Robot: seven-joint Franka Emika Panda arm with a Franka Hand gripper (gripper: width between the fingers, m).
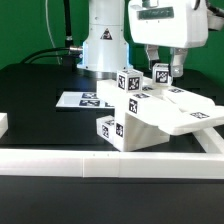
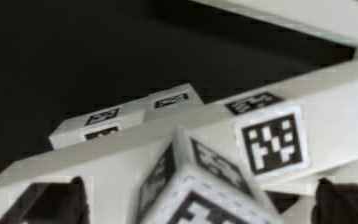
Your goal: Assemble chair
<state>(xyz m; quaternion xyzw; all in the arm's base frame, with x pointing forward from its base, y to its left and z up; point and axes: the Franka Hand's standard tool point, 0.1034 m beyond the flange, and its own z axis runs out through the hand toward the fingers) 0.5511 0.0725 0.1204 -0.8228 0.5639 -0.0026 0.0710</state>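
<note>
The partly built chair [image 1: 150, 110] is sitting on the black table [image 1: 30, 95], just behind the low white border wall [image 1: 110, 162] at the near edge, with the marker board [image 1: 85, 100] lying flat beyond it toward the exterior view's left. The gripper [image 1: 167, 72] is hanging directly over the assembly's far upper part, where tagged blocks [image 1: 130, 82] are standing up from the flat seat panel [image 1: 190, 118], which is tilting out toward the exterior view's right. In the wrist view both fingertips [image 2: 51, 203] are showing far apart at the frame edges, with a tagged part [image 2: 202, 185] lying between them and no contact visible; the jaws are standing wide and holding nothing. The relation governing the coming move is vertical: the chair is lying straight below the tool, its upright pieces running roughly in line with the fingers, so any fresh grasp probably calls for a straight descent.
</note>
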